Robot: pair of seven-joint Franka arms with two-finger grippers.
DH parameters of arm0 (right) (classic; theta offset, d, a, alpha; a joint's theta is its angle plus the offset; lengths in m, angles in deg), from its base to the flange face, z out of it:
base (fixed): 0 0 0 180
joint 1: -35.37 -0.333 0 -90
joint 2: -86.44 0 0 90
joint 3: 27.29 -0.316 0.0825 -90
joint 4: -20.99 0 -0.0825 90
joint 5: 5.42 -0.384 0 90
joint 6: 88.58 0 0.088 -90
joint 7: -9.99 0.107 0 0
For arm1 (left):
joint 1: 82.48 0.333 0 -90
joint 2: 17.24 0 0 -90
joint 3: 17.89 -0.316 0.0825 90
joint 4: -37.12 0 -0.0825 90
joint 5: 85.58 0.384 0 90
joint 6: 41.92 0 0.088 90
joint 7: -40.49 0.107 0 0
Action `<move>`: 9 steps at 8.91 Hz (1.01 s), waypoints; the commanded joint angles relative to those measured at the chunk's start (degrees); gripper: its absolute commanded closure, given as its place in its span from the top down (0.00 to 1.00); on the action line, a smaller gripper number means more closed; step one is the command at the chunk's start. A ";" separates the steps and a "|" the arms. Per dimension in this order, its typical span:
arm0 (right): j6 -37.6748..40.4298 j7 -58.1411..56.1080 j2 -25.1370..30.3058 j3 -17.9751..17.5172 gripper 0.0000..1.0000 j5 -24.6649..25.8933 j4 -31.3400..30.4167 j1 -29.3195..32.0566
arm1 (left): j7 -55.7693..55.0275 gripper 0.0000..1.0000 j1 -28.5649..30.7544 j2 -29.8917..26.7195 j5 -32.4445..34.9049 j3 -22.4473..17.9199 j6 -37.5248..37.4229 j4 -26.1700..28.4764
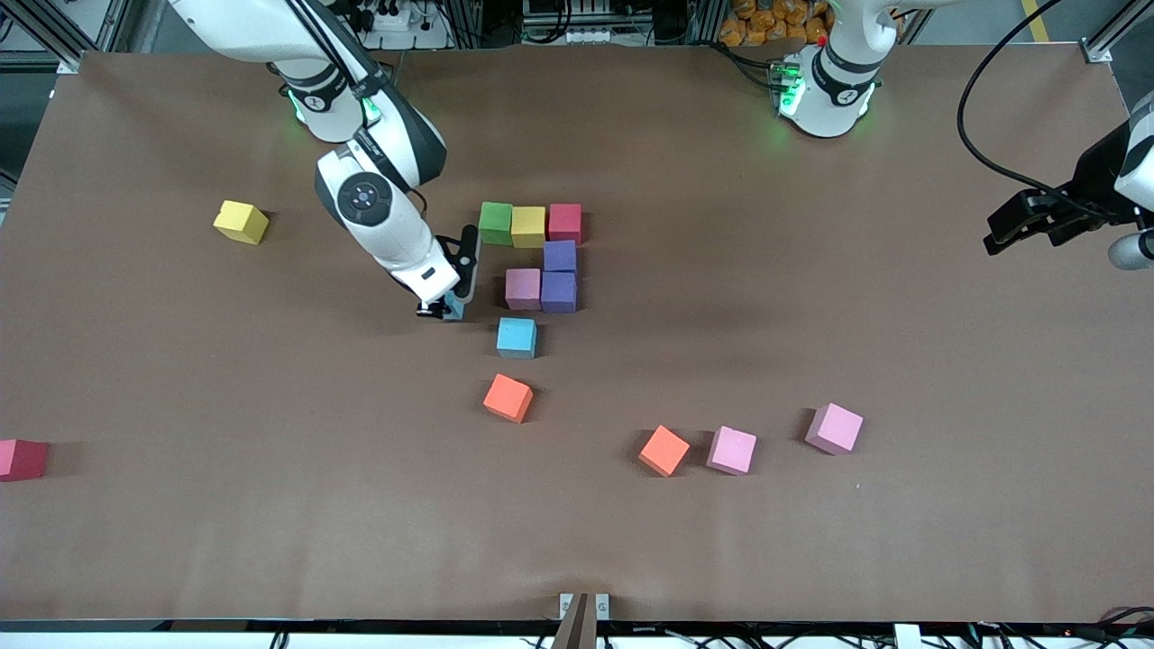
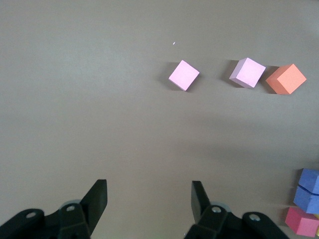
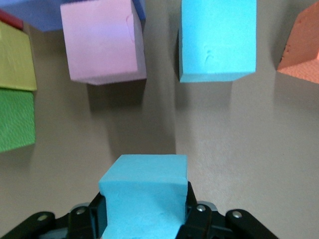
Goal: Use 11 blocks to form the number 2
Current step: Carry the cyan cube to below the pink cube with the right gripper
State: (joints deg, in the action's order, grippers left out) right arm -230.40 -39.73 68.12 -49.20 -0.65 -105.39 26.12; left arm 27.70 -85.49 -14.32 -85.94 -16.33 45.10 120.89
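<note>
Front view shows the right tool [image 1: 444, 309] clamped on a light blue block [image 1: 453, 307], low over the desk [image 1: 811, 559] just beside the unfinished number 2 [image 1: 541, 257], toward the right arm's end. That figure so far has green, yellow and red across the top, two purple below the red, and a pink block [image 1: 523, 288] beside the lower purple. The held cube probably belongs beside that pink one, completing the middle row; the next move calls for squaring it there. The left tool [image 2: 149, 201] waits open over bare desk.

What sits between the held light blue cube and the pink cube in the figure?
Nothing: bare table between held light blue cube and pink cube, per right wrist view.
</note>
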 commanded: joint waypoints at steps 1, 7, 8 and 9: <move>-0.11 2.70 -4.43 -1.03 0.00 1.02 3.15 -0.50 | -0.83 0.77 -0.24 0.42 -1.49 -0.07 -0.01 -1.06; -0.21 7.88 -8.04 -2.61 0.00 2.87 6.58 -3.58 | -0.83 0.77 -0.06 0.42 -1.84 -0.07 0.08 -1.06; -0.12 8.41 -8.13 -2.87 0.00 3.66 6.58 -3.66 | -0.83 0.77 -0.06 0.42 -2.02 -0.07 0.08 -1.06; -0.12 8.41 -8.22 -2.96 0.00 4.62 6.58 -3.67 | -0.83 0.77 -0.06 0.42 -2.02 -0.07 0.08 -1.06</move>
State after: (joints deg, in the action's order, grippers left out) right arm -230.99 -32.95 61.07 -51.33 1.91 -100.19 21.98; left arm 27.70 -85.63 -14.29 -86.45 -16.25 45.22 120.89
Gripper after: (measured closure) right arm 0.410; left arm 0.229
